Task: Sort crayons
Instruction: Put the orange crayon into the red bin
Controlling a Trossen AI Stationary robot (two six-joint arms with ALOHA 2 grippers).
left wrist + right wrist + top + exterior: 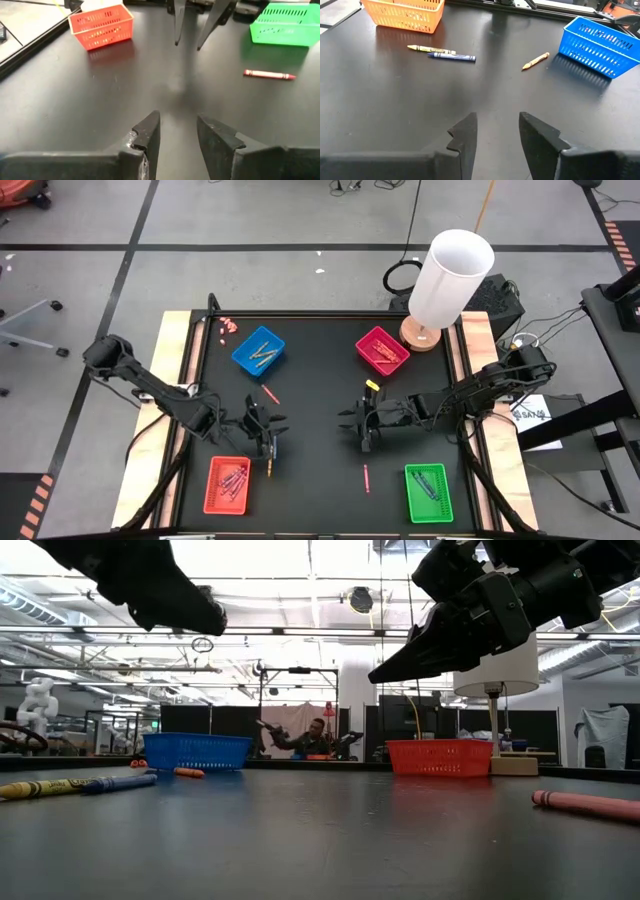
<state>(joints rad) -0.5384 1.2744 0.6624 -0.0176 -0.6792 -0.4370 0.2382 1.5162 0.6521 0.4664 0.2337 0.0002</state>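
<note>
My left gripper point(274, 430) is open and empty above the black mat, left of centre; its own view shows its fingers apart point(177, 134). My right gripper point(350, 427) faces it, open and empty point(497, 134). Loose crayons lie flat on the mat. A yellow crayon point(431, 49) and a blue crayon point(452, 57) lie side by side near the red tray point(228, 484). An orange crayon point(270, 393) lies near the blue tray point(258, 351). A red crayon point(270, 75) lies left of the green tray point(429, 492).
A magenta tray point(382, 349) stands at the far right and holds crayons, as do the other trays. A white lamp point(450, 280) on a wooden base stands at the far right corner. Tiny pink bits point(228, 327) lie at the far left corner. Bare mat lies between the two grippers.
</note>
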